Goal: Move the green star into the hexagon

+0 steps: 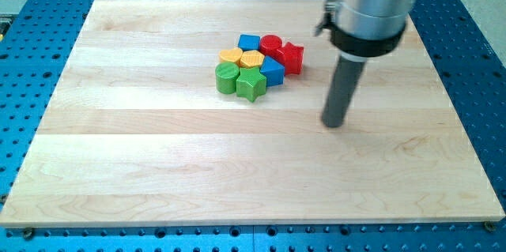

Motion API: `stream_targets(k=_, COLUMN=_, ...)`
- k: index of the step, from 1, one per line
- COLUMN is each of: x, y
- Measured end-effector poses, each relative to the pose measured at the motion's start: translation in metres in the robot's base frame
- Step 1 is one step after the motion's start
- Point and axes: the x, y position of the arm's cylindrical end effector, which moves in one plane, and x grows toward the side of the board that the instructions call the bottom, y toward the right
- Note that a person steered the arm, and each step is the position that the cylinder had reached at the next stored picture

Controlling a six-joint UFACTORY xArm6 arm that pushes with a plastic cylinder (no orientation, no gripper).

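8 small blocks sit bunched together on the pale wooden worktop [158,165], and we take the yellow hexagon [251,60] at the middle of the bunch as our landmark. The green star [251,84] lies just below the hexagon toward the view's bottom, touching it or all but touching. Our tip [335,122] rests on the worktop well apart from the hexagon, toward the view's right and bottom, so the star lies to the tip's left and a little higher in the view, with bare wood between them. No pincer shows in the view, so we cannot tell any state for it: the arm ends in a plain dark rod under a shiny metal sleeve with a black collar.

Around the hexagon:
- a green cylinder [227,78] to its lower left, beside the star
- a rounded yellow block [231,55] to its left
- a blue cube [249,42] above it
- a red cylinder [271,45] to its upper right
- a blue block [273,70] to its lower right
- a red star [291,57] farther right

All the blocks look smooth, matte and solid-coloured. The worktop shows long planks with fine grain.
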Motion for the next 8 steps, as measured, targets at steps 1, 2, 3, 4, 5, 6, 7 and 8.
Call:
stream_targets(k=1, x=-0.016, y=-0.021)
stream_targets(k=2, x=-0.004, y=-0.055)
stream_targets(k=3, x=-0.025, y=-0.088)
stream_targets(k=4, x=-0.039, y=-0.087)
stream_targets(k=5, x=-0.008, y=-0.117)
stream_targets(k=6, x=-0.056, y=-0.115)
stream_targets(k=7, x=-0.065, y=-0.111)
stream_targets(k=8, x=-0.074, y=-0.096)
